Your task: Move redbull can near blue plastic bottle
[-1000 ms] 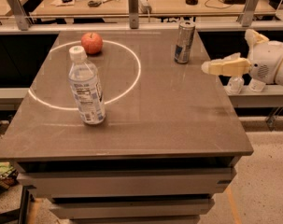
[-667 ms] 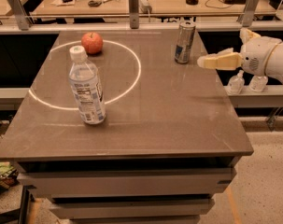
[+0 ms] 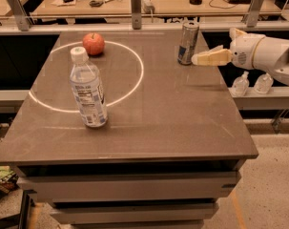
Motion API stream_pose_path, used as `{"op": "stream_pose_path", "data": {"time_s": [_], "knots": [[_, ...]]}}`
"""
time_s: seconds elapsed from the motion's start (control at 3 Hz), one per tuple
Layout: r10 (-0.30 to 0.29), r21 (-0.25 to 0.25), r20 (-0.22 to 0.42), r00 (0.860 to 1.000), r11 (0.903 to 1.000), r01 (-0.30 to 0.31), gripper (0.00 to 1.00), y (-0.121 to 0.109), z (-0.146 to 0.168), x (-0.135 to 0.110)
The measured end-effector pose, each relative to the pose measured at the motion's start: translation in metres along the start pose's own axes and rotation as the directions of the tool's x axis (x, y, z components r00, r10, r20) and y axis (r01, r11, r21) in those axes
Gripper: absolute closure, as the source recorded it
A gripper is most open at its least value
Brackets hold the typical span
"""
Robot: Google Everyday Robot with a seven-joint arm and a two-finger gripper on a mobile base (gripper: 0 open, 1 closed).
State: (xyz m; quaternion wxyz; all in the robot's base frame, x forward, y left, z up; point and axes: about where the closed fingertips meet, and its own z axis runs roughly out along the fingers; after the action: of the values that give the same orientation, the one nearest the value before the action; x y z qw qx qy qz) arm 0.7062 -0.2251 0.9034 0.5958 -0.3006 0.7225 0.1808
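You are on the approach: your hand [image 3: 198, 59] hovers just beside the redbull can [image 3: 188, 43] at the worktop's [image 3: 182, 123] far edge; the hand is open. Next, enclose the can. The blue plastic bottle [image 3: 88, 88] stands well apart.

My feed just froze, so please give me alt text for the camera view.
The end effector reaches in from the right of the view, its tip beside the upright redbull can near the far edge of the table. The blue plastic bottle stands far off at front left, a red apple behind it.
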Motion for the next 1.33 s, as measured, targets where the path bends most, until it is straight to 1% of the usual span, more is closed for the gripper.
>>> {"op": "stream_pose_path", "data": {"time_s": [0.33,0.67,1.0,1.33], "knots": [[-0.016,-0.060,0.000,1.000,0.9981,0.016,0.00,0.007,0.029,0.000],[-0.026,-0.127,0.004,1.000,0.9916,0.027,0.00,0.019,0.055,-0.002],[-0.026,-0.171,0.023,0.999,0.9848,0.030,0.00,0.026,0.072,-0.005],[-0.010,-0.211,0.066,0.998,0.9772,0.024,0.00,0.031,0.085,-0.013]]}}
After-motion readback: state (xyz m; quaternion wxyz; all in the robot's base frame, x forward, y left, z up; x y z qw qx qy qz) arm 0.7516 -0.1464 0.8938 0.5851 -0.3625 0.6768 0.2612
